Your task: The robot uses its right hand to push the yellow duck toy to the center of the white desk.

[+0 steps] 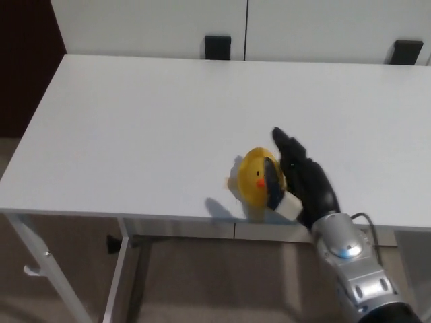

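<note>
White and bare of everything but one toy, the worktop (135, 121) fills most of what we see from the head camera, with pale cabinet panels (148, 27) behind its far edge and two small black blocks, one near the middle (217, 47) and one at the far right (408, 51), standing just past that edge. Below the near edge we see a brownish floor (202, 282) and a white table leg (40, 262) slanting down at the left. We find the yellow duck toy (254, 177) close to the near edge of the worktop, somewhat right of its middle, its small orange beak turned toward us and its shadow falling on the surface to its left. Our right hand (303, 182) comes in from the lower right on a silver forearm (357, 276) with a thin black cable looping by the wrist. We see the black hand pressed against the duck's right side: its fingers (286, 145) stretch forward past the toy, and the thumb, with a pale pad at its base, lies across the duck's right flank. We judge the hand to be spread and flat against the toy rather than clamped around it. Our left hand does not show in this view.
</note>
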Robot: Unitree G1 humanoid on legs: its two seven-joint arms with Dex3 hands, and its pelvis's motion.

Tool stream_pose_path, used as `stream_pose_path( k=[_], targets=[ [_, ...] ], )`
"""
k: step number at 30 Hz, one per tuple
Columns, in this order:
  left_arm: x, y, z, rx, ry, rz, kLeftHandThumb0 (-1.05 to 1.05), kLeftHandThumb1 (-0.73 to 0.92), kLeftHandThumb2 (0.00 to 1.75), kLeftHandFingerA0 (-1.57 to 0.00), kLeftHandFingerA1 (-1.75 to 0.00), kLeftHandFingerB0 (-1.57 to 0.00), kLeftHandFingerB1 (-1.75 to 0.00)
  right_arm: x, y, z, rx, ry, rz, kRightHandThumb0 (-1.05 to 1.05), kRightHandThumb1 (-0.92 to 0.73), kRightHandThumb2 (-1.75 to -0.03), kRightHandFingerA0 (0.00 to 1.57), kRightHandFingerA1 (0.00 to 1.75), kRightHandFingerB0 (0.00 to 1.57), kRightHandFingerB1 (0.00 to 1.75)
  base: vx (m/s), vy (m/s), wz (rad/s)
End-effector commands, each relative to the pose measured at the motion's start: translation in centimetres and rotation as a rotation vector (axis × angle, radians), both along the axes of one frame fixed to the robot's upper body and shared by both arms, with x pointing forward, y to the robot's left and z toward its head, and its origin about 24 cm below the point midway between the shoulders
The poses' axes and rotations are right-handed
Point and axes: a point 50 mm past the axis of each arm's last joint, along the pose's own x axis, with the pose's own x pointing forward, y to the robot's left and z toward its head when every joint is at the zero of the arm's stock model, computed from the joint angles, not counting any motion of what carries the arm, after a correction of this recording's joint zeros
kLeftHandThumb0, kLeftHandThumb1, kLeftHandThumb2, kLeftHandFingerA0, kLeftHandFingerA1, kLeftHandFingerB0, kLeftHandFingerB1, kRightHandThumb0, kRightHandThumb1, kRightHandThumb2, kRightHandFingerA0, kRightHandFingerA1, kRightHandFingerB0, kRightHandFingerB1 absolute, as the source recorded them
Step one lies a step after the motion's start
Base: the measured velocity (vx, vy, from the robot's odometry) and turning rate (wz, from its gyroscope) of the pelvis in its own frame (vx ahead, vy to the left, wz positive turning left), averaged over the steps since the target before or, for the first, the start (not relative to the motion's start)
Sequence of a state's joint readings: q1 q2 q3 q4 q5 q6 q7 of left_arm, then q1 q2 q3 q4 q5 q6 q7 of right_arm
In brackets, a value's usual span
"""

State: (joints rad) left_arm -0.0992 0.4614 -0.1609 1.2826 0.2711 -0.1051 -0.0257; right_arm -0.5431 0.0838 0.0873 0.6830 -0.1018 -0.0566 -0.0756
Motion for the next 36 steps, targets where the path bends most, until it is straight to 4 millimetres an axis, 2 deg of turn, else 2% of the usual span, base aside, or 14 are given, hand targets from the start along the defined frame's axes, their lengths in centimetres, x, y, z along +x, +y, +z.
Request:
stream_pose_path(
  k=[1, 6, 7, 9, 10, 12, 18, 20, 21, 24, 29, 30, 31, 36],
  targets=[
    [-0.6, 0.2, -0.1, 0.000, 0.016, -0.002, -0.22, 0.66, 0.60, -0.71, -0.55, -0.76, -0.50, -0.3, -6.5, 3.8, -0.404, -0.302, -0.298, -1.05, -0.92, -0.79, 0.00, 0.00, 0.00, 0.00, 0.00, 0.000, 0.00],
    [-0.9, 0.1, -0.2, 0.004, 0.016, -0.004, -0.21, 0.66, 0.60, -0.68, -0.48, -0.75, -0.48, -2.1, -10.3, 8.2, -0.475, -0.505, -0.320, -1.05, -0.92, -0.80, 0.00, 0.00, 0.00, 0.00, 0.00, 0.000, 0.00],
    [-0.9, 0.2, -0.2, 0.004, 0.015, -0.001, -0.22, 0.66, 0.60, -0.69, -0.49, -0.74, -0.48, -3.1, -11.8, 9.0, -0.498, -0.522, -0.316, -1.00, -0.80, -1.11, 0.00, 0.00, 0.00, 0.00, 0.00, 0.000, 0.00],
    [-0.9, 0.2, -0.2, 0.004, 0.014, 0.000, -0.22, 0.66, 0.60, -0.69, -0.49, -0.74, -0.48, -3.7, -12.6, 9.6, -0.515, -0.531, -0.310, -1.00, -0.80, -1.11, 0.00, 0.00, 0.00, 0.00, 0.00, 0.000, 0.00],
    [-1.1, 0.3, -0.1, 0.006, 0.014, -0.002, -0.21, 0.70, 0.61, -0.69, -0.56, -0.77, -0.48, -5.1, -15.0, 9.9, -0.552, -0.502, -0.317, -0.99, -0.92, -0.80, 0.00, 0.00, 0.00, 0.00, 0.00, 0.000, 0.00],
    [-1.3, 0.5, 0.0, 0.013, 0.016, -0.003, -0.20, 0.70, 0.62, -0.66, -0.47, -0.77, -0.49, -7.4, -18.4, 10.3, -0.636, -0.436, -0.351, -1.00, -0.75, -1.08, 0.00, 0.00, 0.00, 0.02, 0.00, 0.000, 0.00],
    [-1.3, 0.8, 0.2, 0.020, 0.017, 0.000, -0.22, 0.66, 0.60, -0.68, -0.49, -0.78, -0.49, -10.5, -22.5, 10.2, -0.702, -0.330, -0.395, -0.98, -0.75, -1.02, 0.00, 0.00, 0.00, 0.00, 0.00, 0.000, 0.00],
    [-1.3, 0.9, 0.3, 0.019, 0.014, 0.003, -0.26, 0.67, 0.60, -0.68, -0.47, -0.79, -0.49, -13.7, -26.3, 9.9, -0.690, -0.231, -0.478, -0.92, -0.66, -0.91, 0.00, 0.14, 0.00, 0.12, 0.00, 0.000, 0.00],
    [-1.4, 1.0, 0.3, 0.015, 0.010, 0.008, -0.25, 0.67, 0.60, -0.69, -0.52, -0.77, -0.50, -15.7, -28.4, 9.3, -0.685, -0.200, -0.593, -0.61, -0.69, -0.60, 0.10, 0.78, 0.02, 0.49, 0.00, 0.000, 0.00],
    [-1.4, 1.1, 0.4, 0.012, 0.006, 0.014, -0.25, 0.68, 0.60, -0.69, -0.53, -0.78, -0.50, -20.2, -32.8, 6.8, -0.749, -0.046, -0.853, -0.59, -0.53, -0.87, 0.22, 0.71, 0.06, 0.58, 0.00, 0.000, 0.00],
    [-1.2, 1.3, 0.5, 0.022, 0.004, 0.016, -0.24, 0.68, 0.60, -0.66, -0.49, -0.77, -0.49, -21.7, -34.1, 5.1, -0.783, 0.026, -0.911, -0.42, -0.66, -0.61, 0.30, 0.83, 0.09, 0.62, 0.00, 0.000, 0.00],
    [-1.1, 1.3, 0.6, 0.025, 0.002, 0.016, -0.25, 0.68, 0.61, -0.65, -0.45, -0.79, -0.52, -23.6, -35.2, 2.7, -0.776, 0.124, -0.965, -0.15, -0.46, -1.00, 0.47, 0.74, 0.14, 0.57, 0.00, 0.000, 0.00],
    [-1.0, 1.3, 0.6, 0.026, -0.002, 0.014, -0.22, 0.66, 0.60, -0.60, -0.43, -0.80, -0.53, -26.0, -35.3, 0.0, -0.741, 0.244, -0.980, -0.12, -0.47, -1.04, 0.59, 0.73, 0.23, 0.59, 0.00, 0.000, 0.00],
    [-1.0, 1.2, 0.6, 0.021, -0.006, 0.005, -0.22, 0.65, 0.59, -0.60, -0.43, -0.78, -0.52, -29.4, -35.0, -3.6, -0.663, 0.469, -0.937, -0.16, -0.56, -0.89, 0.71, 0.68, 0.35, 0.59, 0.00, 0.000, 0.00]
  ],
)
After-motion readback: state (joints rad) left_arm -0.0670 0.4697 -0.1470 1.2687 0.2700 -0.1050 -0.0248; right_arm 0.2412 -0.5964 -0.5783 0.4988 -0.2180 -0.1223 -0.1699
